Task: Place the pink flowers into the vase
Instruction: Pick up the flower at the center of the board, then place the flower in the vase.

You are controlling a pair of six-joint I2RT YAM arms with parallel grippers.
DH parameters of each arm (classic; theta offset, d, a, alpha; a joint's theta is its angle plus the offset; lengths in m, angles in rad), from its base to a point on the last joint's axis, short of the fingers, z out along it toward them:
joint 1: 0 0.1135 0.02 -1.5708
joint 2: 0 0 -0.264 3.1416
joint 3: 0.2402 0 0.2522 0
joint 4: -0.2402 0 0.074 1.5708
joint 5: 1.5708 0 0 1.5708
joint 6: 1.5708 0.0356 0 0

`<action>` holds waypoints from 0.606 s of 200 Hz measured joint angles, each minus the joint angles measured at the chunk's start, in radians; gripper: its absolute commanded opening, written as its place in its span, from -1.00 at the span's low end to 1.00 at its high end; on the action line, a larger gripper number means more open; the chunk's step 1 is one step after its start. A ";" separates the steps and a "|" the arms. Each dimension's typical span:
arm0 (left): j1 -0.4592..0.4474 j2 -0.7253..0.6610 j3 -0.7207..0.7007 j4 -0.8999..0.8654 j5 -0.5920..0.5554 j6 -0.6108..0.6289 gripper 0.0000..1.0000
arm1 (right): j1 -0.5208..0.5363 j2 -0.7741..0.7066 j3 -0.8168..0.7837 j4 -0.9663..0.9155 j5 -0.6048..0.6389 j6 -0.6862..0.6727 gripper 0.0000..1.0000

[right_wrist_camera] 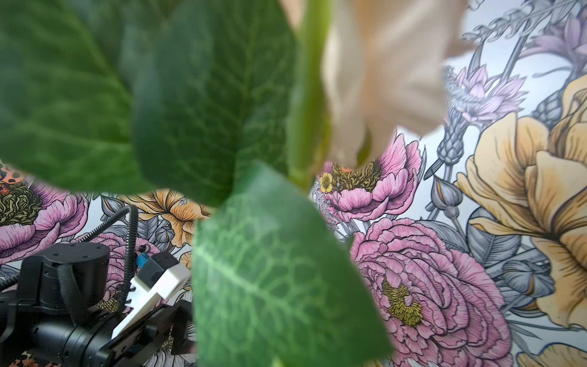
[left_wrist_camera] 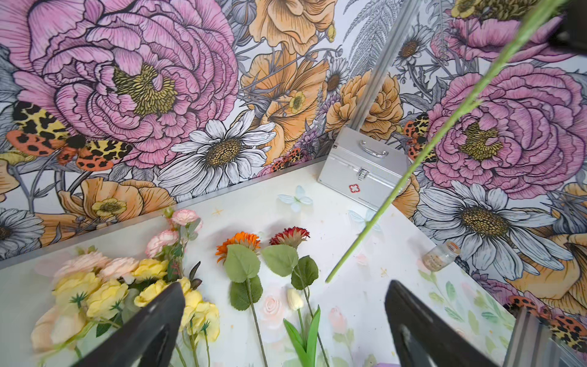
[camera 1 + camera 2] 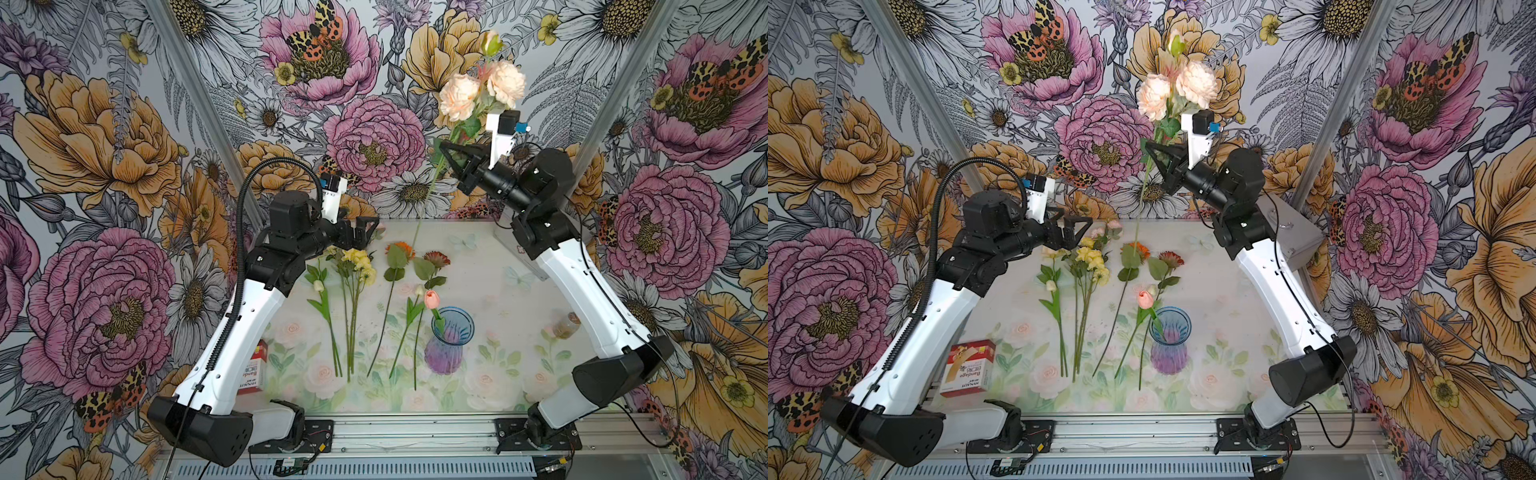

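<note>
R gripper (image 3: pixel 444 154) is clamped on the stem of a pale pink spray (image 3: pixel 459 97) in both top views, upper centre-right of frame. Blooms sit up against the wall (image 3: pixel 374 124); the stem hangs down over the table (image 3: pixel 478 270), tip near the orange flower (image 3: pixel 400 249). L gripper (image 3: pixel 362 233), left of centre, has jaws spread wide w/ nothing between them, above the yellow flowers (image 3: pixel 357 259). A ribbed glass vase (image 3: pixel 444 357) stands upright, lower centre-right. A pink tulip (image 3: pixel 432 299) sits in it, head leaning over the rim's left side. A dark red flower (image 3: pixel 437 257) lies beside the orange one.

Left wrist view: L gripper (image 2: pixel 286 321) shows fingers far apart at frame bottom, empty. The pale pink spray (image 2: pixel 413 171) shows only as a green stem crossing from upper right to centre, apart from them. More pink sprays (image 2: pixel 162 238) lie lower left by the yellow flowers.

Right wrist view: blurred leaves and stem of the pale pink spray (image 1: pixel 270 270) fill most of frame; R gripper not visible.
</note>
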State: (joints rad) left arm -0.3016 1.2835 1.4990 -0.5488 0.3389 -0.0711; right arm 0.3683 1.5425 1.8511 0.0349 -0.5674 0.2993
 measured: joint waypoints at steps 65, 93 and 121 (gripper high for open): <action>0.005 0.016 -0.041 0.008 -0.040 -0.038 0.98 | -0.017 -0.336 -0.087 -0.130 0.045 -0.058 -1.00; 0.005 0.023 -0.053 0.023 -0.040 -0.054 0.98 | -0.017 -0.463 -0.200 -0.184 0.071 -0.062 -1.00; 0.003 0.025 -0.069 0.030 -0.040 -0.061 0.98 | -0.017 -0.544 -0.305 -0.221 0.094 -0.053 -1.00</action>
State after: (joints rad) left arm -0.2981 1.3087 1.4303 -0.5186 0.2993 -0.1322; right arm 0.3515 0.9981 1.5459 -0.1860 -0.4732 0.2462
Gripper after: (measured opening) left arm 0.987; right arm 0.079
